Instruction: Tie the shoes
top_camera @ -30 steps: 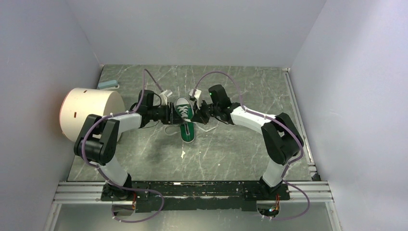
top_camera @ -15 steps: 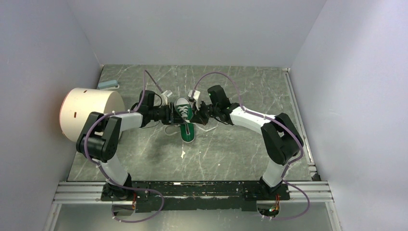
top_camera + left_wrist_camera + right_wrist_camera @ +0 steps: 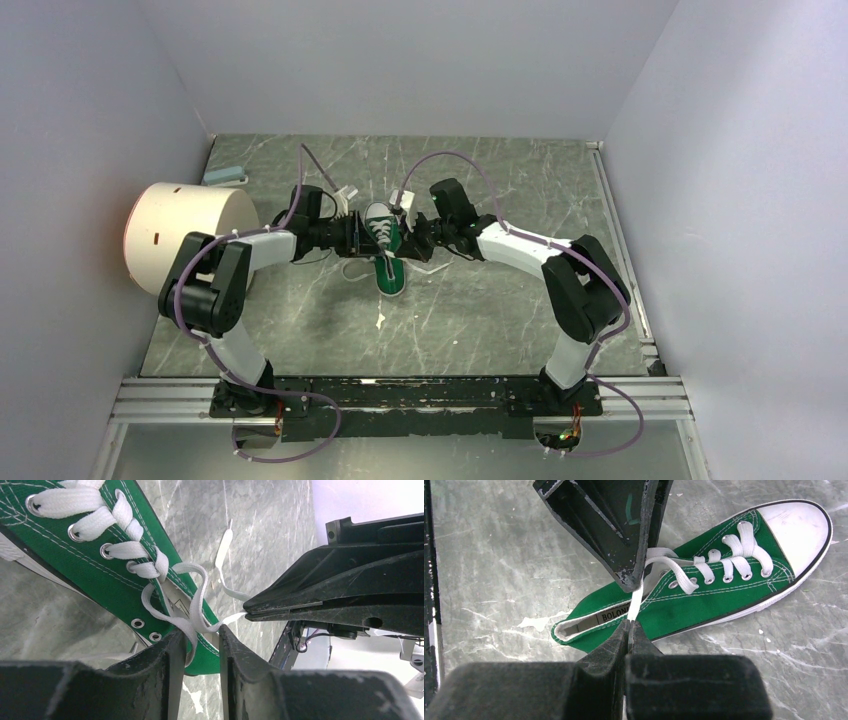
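The green sneaker (image 3: 386,250) lies at the centre of the top view, its long axis running up and down the frame with the white toe cap toward the upper edge and the heel toward the arm bases. Both arms reach in low from either side: the left gripper (image 3: 358,236) is narrowed around the crossed white laces (image 3: 195,605), and the right gripper (image 3: 629,630) is pinched tight on a lace end. The grey marbled table (image 3: 480,310) is enclosed by pale walls (image 3: 400,60), with a white cylinder (image 3: 185,235) at its left edge.
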{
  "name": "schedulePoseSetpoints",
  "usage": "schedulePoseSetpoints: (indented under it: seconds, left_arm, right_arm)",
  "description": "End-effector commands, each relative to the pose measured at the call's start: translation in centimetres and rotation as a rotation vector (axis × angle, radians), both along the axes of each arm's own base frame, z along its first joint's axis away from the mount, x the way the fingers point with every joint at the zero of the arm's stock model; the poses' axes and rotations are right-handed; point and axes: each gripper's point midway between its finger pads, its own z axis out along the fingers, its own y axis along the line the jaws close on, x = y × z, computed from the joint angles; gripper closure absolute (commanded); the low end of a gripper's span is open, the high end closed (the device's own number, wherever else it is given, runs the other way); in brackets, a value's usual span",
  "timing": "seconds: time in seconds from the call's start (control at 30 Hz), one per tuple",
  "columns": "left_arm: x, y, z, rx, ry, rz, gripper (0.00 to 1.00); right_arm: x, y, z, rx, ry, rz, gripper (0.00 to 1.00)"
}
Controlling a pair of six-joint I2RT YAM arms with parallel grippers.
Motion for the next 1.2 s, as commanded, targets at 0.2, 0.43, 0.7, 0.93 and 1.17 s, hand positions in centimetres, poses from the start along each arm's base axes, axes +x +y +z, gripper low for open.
schedulePoseSetpoints:
  seconds: [0.2,0.43,0.7,0.93,1.17]
  left_arm:
    - [1.7,0.5,1.8,0.028,-0.064,0.025,0.57]
    - [2.0,1.0,2.4,0.06,-0.082,0.049,0.6]
    - [2.1,0.9,1.5,0.077,-0.058,0.034,0.63]
    - [2.4,0.5,1.1,0.083,-0.055,0.018,0.61]
    - [2.0,0.0,0.2,0.116,-0.025,-0.002,0.64]
  right_arm:
    - [-0.7,0.5,-0.1,-0.004,-0.004,0.024,1.0]
    - [-1.0,0.6,-0.3,-0.008,-0.001,0.022,1.0]
    - [-0.9,0.6,-0.1,-0.004,0.0,0.012,1.0]
    - [-0.9,0.8,0.1,0.002,0.001,0.007,1.0]
    - [-1.0,1.0,0.1,0.008,0.005,0.007,1.0]
